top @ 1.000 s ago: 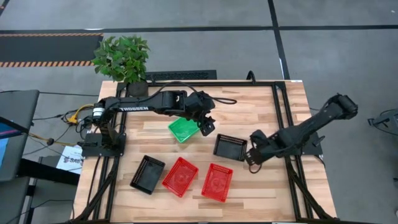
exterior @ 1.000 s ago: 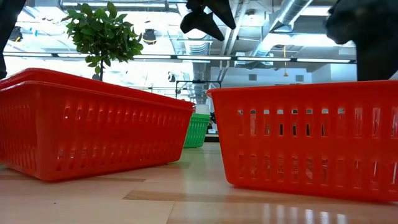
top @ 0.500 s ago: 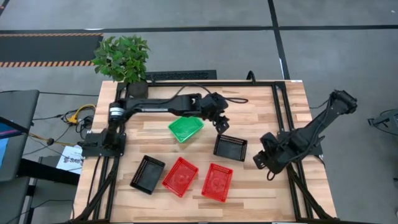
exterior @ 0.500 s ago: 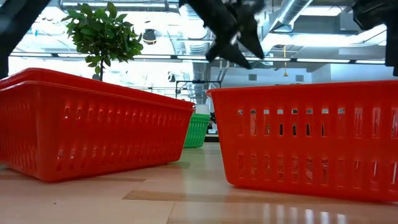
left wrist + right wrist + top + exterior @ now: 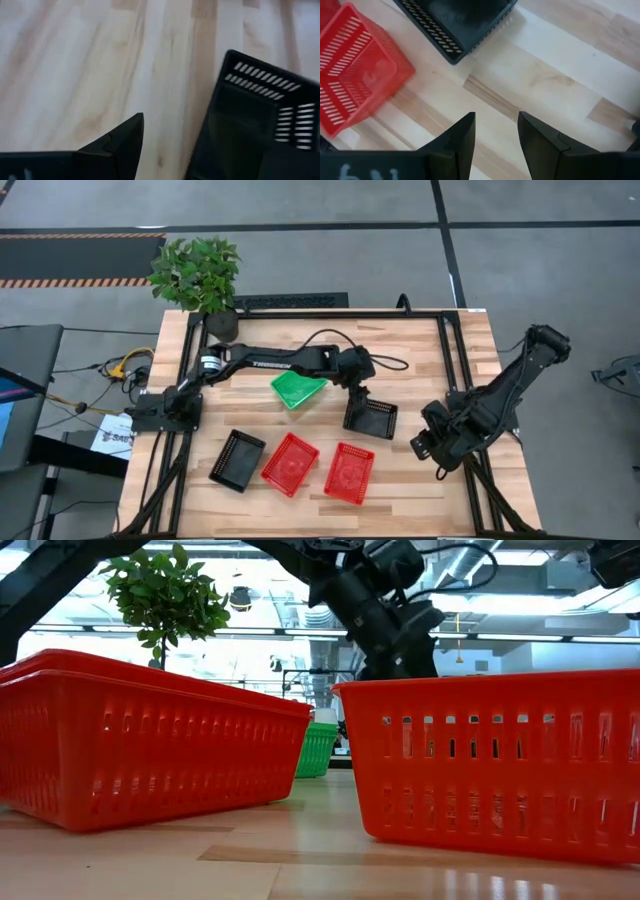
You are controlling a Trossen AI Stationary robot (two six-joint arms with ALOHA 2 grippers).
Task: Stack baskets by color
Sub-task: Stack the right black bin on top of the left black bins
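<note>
A black basket (image 5: pixel 371 417) sits right of the table's middle. My left gripper (image 5: pixel 356 391) hangs open at its far left corner. In the left wrist view one finger (image 5: pixel 126 142) is outside the black basket (image 5: pixel 252 125) over bare wood, and I see no touch. A green basket (image 5: pixel 298 388) rests tilted near the centre. Along the near side lie another black basket (image 5: pixel 237 459) and two red baskets (image 5: pixel 290 463) (image 5: pixel 349 472). My right gripper (image 5: pixel 433 447) hovers open right of them, over bare wood (image 5: pixel 495 125).
A potted plant (image 5: pixel 198 275) stands at the far left corner. A black frame rail (image 5: pixel 452 370) runs along the table's right side. In the low view the two red baskets (image 5: pixel 150 740) (image 5: pixel 500 760) fill the foreground, with my left gripper (image 5: pixel 395 630) behind the right one.
My left gripper has come down from above the green basket toward the table's right and near side, to the far left corner of the black basket, rolling a little. My right gripper has drawn back from that basket toward the table's right near corner. No basket has moved.
</note>
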